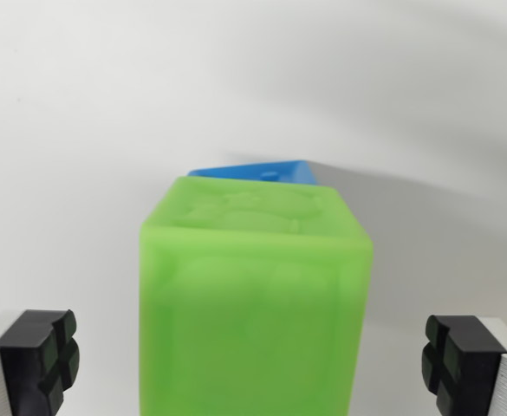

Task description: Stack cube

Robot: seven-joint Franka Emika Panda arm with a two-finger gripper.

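Green cube fills the near centre of the wrist view, resting on top of a blue cube. The blue cube sits beneath it, only a part showing past the far edge. The gripper is spread wide, with one black pad at the wrist view's left and the other at the wrist view's right, both clear of the green cube's sides and holding nothing.

Risks, as judged from this position:
- The green cube appears slightly turned relative to the pads. Closing on it may twist it or give an uneven grip.
- The blue cube is under the green cube. A forward drift during closing could push the green cube off it.
- A skewed grip would likely carry through to a skewed stack.
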